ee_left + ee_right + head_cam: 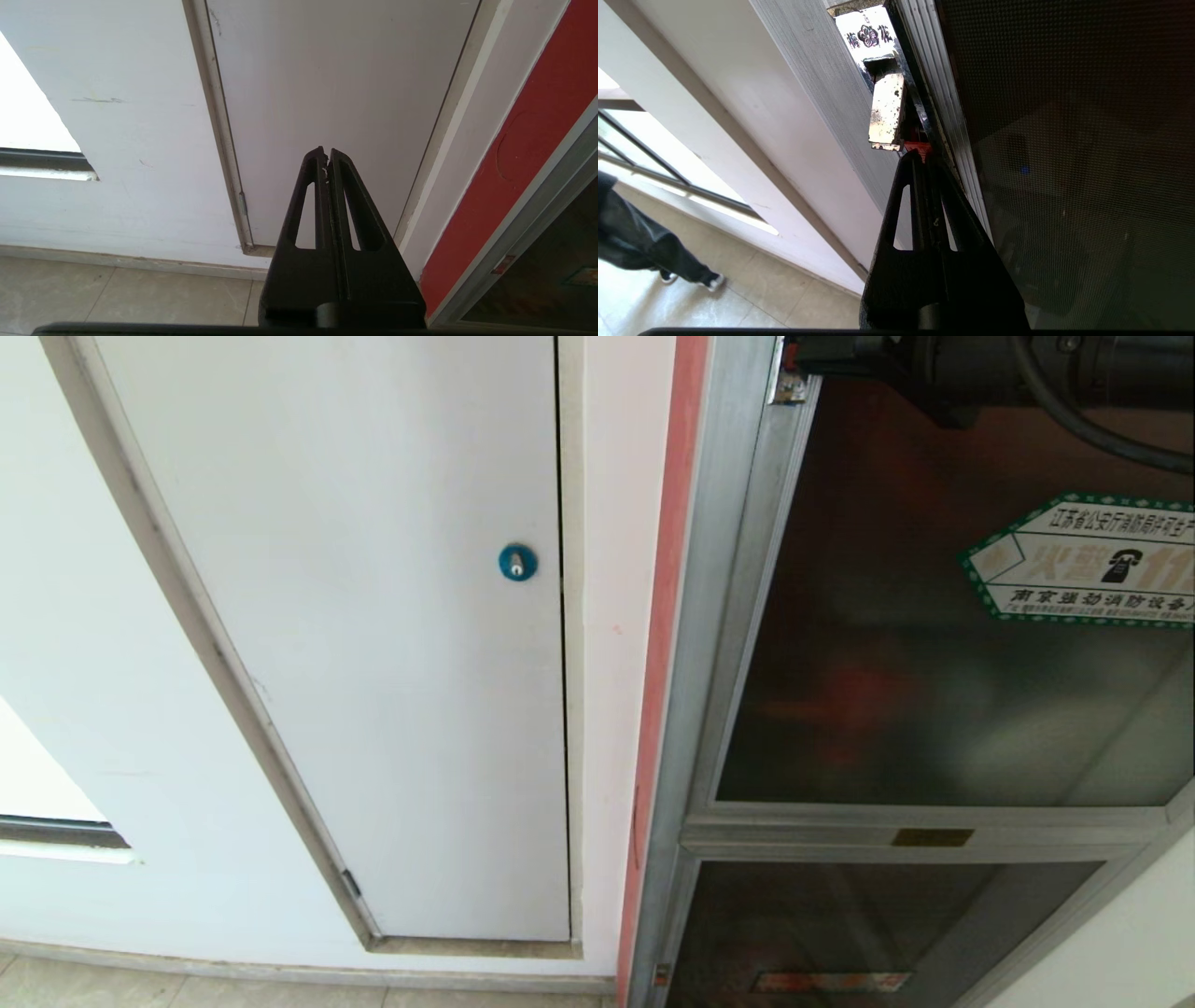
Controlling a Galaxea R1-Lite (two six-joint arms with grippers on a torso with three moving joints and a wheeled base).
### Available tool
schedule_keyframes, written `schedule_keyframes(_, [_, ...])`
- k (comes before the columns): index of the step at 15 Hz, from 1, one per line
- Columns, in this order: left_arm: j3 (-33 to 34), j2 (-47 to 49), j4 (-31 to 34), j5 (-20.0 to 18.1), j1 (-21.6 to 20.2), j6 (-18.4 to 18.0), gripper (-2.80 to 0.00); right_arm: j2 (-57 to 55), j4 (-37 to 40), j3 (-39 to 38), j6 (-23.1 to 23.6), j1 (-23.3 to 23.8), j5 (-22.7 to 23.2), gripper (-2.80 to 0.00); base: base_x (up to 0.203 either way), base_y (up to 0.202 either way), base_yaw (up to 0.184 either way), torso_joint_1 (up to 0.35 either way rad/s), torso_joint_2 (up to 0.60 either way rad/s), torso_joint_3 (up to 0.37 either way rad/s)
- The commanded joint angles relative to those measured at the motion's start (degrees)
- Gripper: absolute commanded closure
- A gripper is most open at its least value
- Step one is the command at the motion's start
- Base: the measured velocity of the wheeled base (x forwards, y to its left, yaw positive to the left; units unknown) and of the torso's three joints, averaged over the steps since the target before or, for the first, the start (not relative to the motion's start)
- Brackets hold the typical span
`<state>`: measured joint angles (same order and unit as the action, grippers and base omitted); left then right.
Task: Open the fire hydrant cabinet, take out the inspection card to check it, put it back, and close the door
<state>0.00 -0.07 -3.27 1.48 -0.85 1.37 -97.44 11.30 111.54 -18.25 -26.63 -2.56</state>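
The fire hydrant cabinet's silver frame (707, 616) stands at the right of the wall. Its door (934, 653), dark tinted glass with a green-edged sticker (1083, 560), lies against the frame. My right arm (971, 364) reaches in at the door's upper left corner. My right gripper (920, 155) is shut, its tips at the narrow seam between frame and door, just below a worn metal latch (887, 112) where a bit of red shows. My left gripper (327, 151) is shut and empty, low down, pointing at the white panel. The inspection card is hidden.
A white panel (392, 663) with a blue round lock (516, 562) fills the wall left of the cabinet. A brass plate (931, 837) sits on the frame above a lower glass panel (868, 933). A person's leg (644, 247) stands on the tiled floor far left.
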Motion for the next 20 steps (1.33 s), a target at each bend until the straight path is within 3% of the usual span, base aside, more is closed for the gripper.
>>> schedule_keyframes(1, [1.14,0.07,-0.06,0.02,-0.03,0.04,0.0,0.06,-0.05,-0.01,-0.12,-0.09,0.0,0.0,0.0,0.0,0.0,0.0,0.0,0.0])
schedule_keyframes(20, [1.14,0.07,-0.07,0.02,-0.03,0.04,0.0,-0.91,-0.75,-1.36,-0.21,-0.27,-2.45,0.0,0.0,0.0,0.0,0.0,0.0,0.0])
